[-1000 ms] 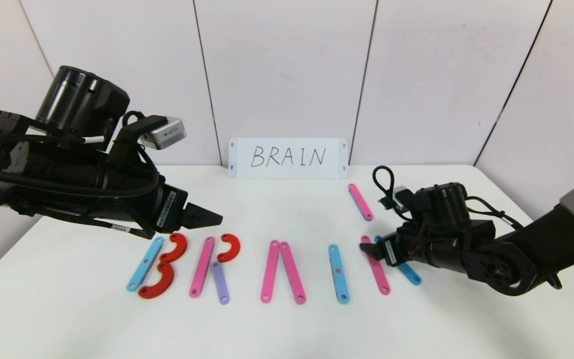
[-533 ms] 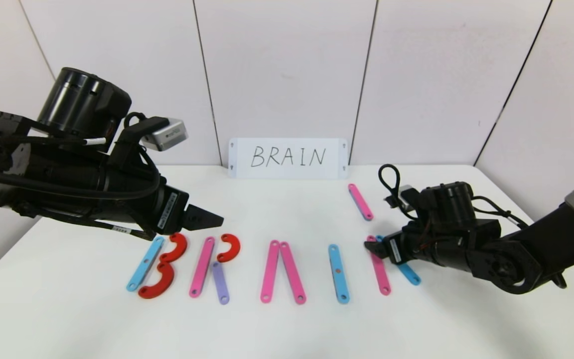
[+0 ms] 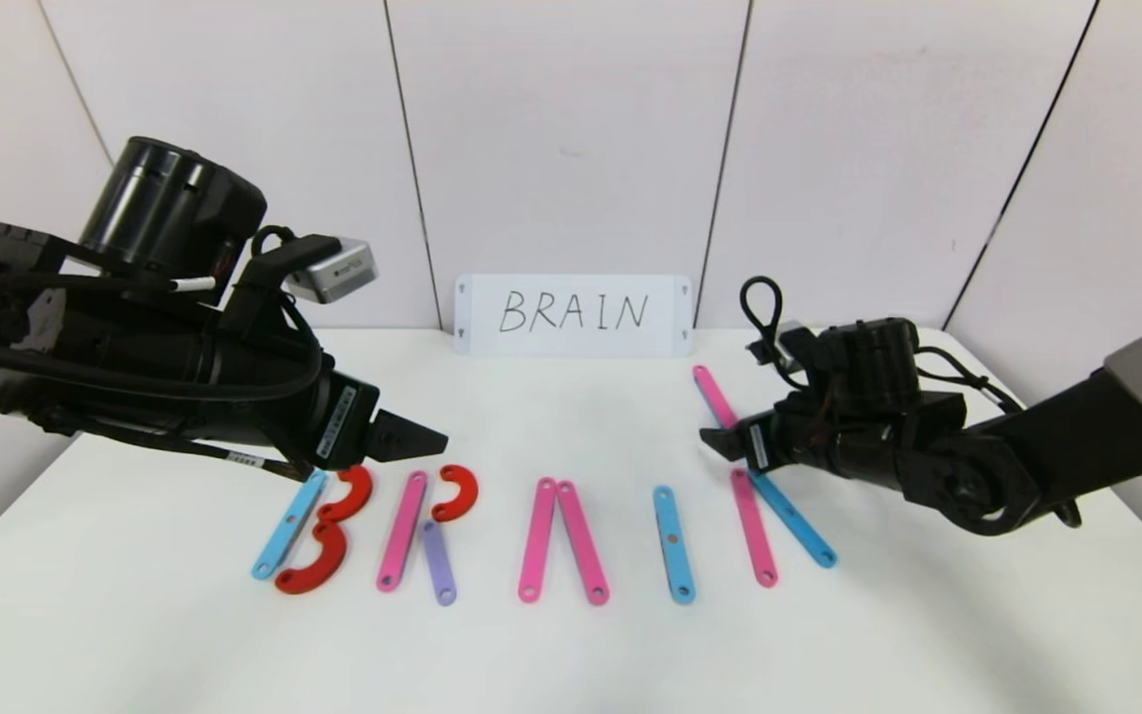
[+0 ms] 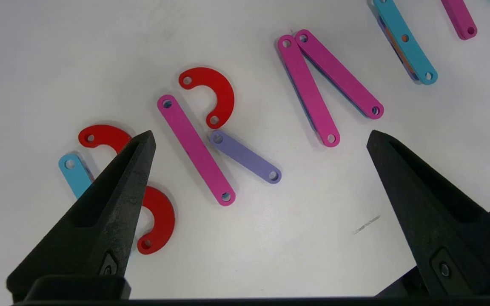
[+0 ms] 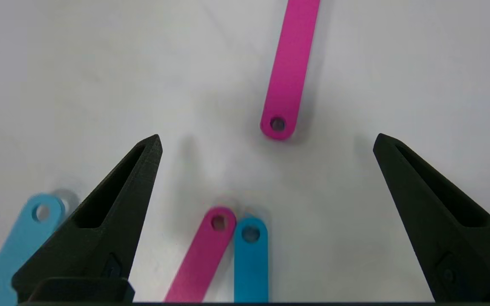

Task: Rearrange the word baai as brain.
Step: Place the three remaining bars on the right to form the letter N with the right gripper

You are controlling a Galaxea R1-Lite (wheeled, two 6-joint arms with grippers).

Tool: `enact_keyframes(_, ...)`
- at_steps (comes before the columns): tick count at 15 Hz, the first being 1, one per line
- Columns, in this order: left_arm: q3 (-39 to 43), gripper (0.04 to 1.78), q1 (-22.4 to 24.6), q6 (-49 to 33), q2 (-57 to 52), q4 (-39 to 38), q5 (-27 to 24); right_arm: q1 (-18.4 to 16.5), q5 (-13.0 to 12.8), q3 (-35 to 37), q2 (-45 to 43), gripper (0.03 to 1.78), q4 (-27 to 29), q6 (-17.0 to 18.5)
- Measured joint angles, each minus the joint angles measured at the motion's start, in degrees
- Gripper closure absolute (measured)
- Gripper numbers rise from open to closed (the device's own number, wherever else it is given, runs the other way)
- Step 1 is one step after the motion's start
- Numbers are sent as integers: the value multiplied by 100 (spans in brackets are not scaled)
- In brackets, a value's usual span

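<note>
The word lies along the table's front as flat strips: a blue strip (image 3: pixel 285 526) with two red curves (image 3: pixel 353 493), a pink strip (image 3: pixel 402 531) with a red curve (image 3: pixel 457 493) and a purple strip (image 3: pixel 438 562), two leaning pink strips (image 3: pixel 537 538), one blue strip (image 3: pixel 673 543), then a pink strip (image 3: pixel 753 528) meeting a blue strip (image 3: pixel 794 521) at their far ends. A loose pink strip (image 3: pixel 715 397) lies behind them. My right gripper (image 3: pixel 715 443) (image 5: pixel 267 138) hovers open between that loose pink strip (image 5: pixel 289 68) and the pair, holding nothing. My left gripper (image 3: pixel 422 436) (image 4: pixel 260 135) hangs open and empty above the first letters.
A white card (image 3: pixel 573 314) with handwritten BRAIN leans on the back wall. The white table (image 3: pixel 571 645) has bare surface in front of the letters and behind the middle ones. Wall panels close off the back and right.
My right gripper has risen and drawn back toward the far side, off the pink and blue pair, which now shows in full. The left arm has barely shifted.
</note>
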Motion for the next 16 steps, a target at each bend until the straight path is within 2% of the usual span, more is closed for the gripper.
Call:
enact_keyframes(6,0,8,-5,-9,30,0,10,-23,7,-1191,758,8,350,5)
enact_keyframes(10,0,8,-5,-9,38,-2,2,-105,11,-1618,1124,11,452,11)
enact_keyframes(13,0,8,-2,-11,39,-2,0,-144,11,-1687,1265,36,451,16)
enact_keyframes(15,2,8,-2,-11,39,1,0,-152,7,-1707,1303,64,451,16)
enact_keyframes(16,5,8,-2,-9,39,1,0,-155,7,-1712,1315,84,451,16)
